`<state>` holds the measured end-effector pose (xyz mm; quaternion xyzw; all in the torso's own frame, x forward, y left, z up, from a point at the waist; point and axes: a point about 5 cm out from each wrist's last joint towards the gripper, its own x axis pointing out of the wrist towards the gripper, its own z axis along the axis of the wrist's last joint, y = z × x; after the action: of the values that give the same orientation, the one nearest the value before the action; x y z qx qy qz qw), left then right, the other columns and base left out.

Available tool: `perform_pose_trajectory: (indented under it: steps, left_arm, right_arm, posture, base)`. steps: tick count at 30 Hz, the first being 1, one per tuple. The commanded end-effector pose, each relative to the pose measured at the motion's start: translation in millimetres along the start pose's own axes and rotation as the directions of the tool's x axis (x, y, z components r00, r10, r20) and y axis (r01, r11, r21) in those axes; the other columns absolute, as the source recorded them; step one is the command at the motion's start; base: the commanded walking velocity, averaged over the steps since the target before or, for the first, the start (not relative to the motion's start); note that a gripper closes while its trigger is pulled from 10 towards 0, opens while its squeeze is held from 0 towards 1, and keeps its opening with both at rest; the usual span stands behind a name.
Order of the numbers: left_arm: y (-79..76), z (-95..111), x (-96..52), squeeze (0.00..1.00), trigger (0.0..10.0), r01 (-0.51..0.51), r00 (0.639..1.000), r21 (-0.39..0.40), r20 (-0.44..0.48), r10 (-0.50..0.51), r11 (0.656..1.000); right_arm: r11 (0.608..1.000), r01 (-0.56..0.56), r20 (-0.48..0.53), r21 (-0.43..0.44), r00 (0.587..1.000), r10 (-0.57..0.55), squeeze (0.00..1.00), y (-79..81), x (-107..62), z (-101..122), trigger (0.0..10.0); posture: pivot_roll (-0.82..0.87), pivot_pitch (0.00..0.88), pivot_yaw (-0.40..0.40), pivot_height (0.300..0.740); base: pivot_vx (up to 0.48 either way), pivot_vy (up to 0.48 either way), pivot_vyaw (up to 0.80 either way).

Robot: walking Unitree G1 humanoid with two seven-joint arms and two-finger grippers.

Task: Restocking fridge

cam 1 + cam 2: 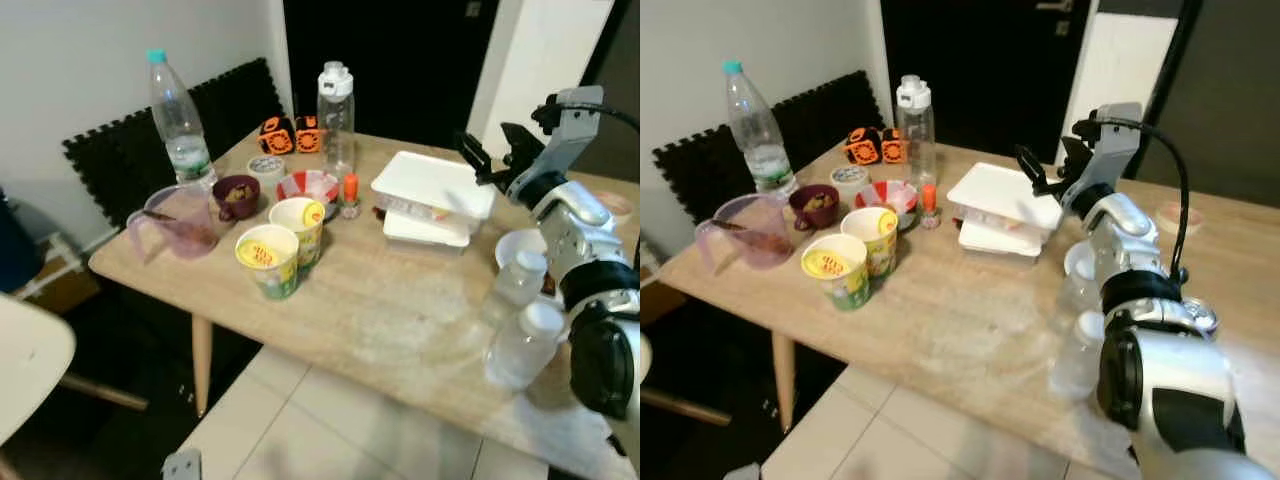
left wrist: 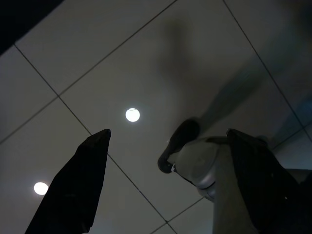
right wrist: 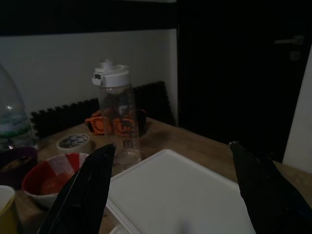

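Two stacked white food boxes [image 1: 432, 195] lie on the wooden table [image 1: 400, 310], towards its far side. My right gripper [image 1: 495, 150] hovers open just above their right end, and its black fingers [image 3: 83, 195] straddle the white lid [image 3: 180, 190] in the right wrist view. A tall clear bottle [image 1: 336, 115] with a white cap stands behind the boxes. Two yellow-lidded cups [image 1: 268, 258] stand near the front edge. Two small clear bottles [image 1: 520, 285] stand by my right forearm. My left gripper [image 2: 168, 185] hangs open over the tiled floor.
On the left of the table are a water bottle [image 1: 178, 125], a pink jug [image 1: 172, 222], a purple cup [image 1: 236, 195], a red bowl [image 1: 308, 187] and a small orange-capped bottle [image 1: 350, 195]. A white chair [image 1: 25, 360] stands at the lower left. A dark doorway lies behind.
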<state>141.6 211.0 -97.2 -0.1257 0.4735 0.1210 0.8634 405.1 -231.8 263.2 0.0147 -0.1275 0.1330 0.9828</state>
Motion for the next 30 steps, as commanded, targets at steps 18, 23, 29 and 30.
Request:
perform_pose_trajectory:
  steps: [18, 23, 29, 30]
  left_arm:
    - [-1.0, -9.5, -1.4, 0.0, 10.0, 0.016, 0.999, 0.016, -0.038, -0.016, 1.0]
    - [-0.6, -9.9, -1.5, 0.0, 10.0, 0.014, 0.999, 0.008, -0.039, -0.013, 1.0]
    - [-0.3, -11.4, -1.8, 0.0, 10.0, 0.012, 0.999, 0.016, -0.045, -0.012, 1.0]
    - [-0.2, -11.6, -1.8, 0.0, 10.0, 0.01, 0.999, 0.015, -0.045, -0.01, 1.0]
  right_arm:
    - [0.98, 0.194, -0.054, -0.039, 0.979, -0.196, 0.0, -24.0, -6.1, 5.5, 10.0]
    - [0.979, 0.198, -0.074, -0.047, 0.977, -0.201, 0.0, -24.1, -6.6, 2.8, 10.0]
    - [0.974, 0.219, -0.111, -0.055, 0.968, -0.224, 0.0, -25.7, -8.2, -2.2, 10.0]
    - [0.973, 0.224, -0.116, -0.052, 0.967, -0.228, 0.0, -26.3, -8.6, -2.9, 10.0]
  posture:
    - [-0.04, 0.0, -0.014, 0.74]
    - [-0.04, 0.0, -0.015, 0.74]
    - [-0.04, 0.0, -0.014, 0.74]
    - [-0.04, 0.0, -0.014, 0.74]
  base:
    - [0.0, -0.052, 0.39]
    - [0.0, -0.47, 0.0]
    - [0.0, -0.469, 0.0]
    - [0.0, -0.442, 0.0]
